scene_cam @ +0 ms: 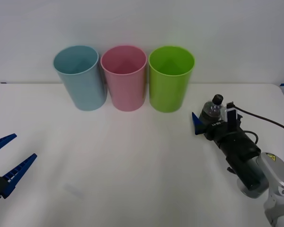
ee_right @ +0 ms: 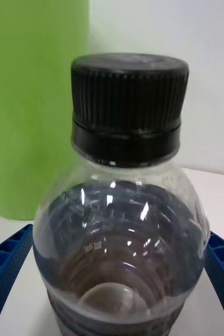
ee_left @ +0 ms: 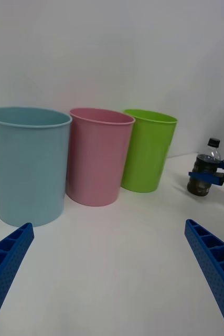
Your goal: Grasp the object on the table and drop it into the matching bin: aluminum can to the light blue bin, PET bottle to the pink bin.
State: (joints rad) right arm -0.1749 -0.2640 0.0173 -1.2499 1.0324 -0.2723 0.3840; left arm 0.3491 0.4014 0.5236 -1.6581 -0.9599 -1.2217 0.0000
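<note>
With the right claw (scene_cam: 212,119) open around the PET bottle (scene_cam: 211,112), its smooth rounded body could slip loose before reaching the pink bin (scene_cam: 124,78), while the left claw (scene_cam: 7,161) waits wide open.

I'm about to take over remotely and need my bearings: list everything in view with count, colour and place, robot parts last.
blue bin: 1, light blue, back of the table, leftmost of the row.
pink bin: 1, pale pink, middle of the row, close beside the blue one.
green bin: 1, lime green, right end of the row.
bottle: 1, clear with black cap and dark body, upright on the table right of the green bin.
table: 1, white, under everything.
right gripper: 1, blue fingers, either side of the bottle.
left gripper: 1, blue fingers, open, raised over the table's near left.
</note>
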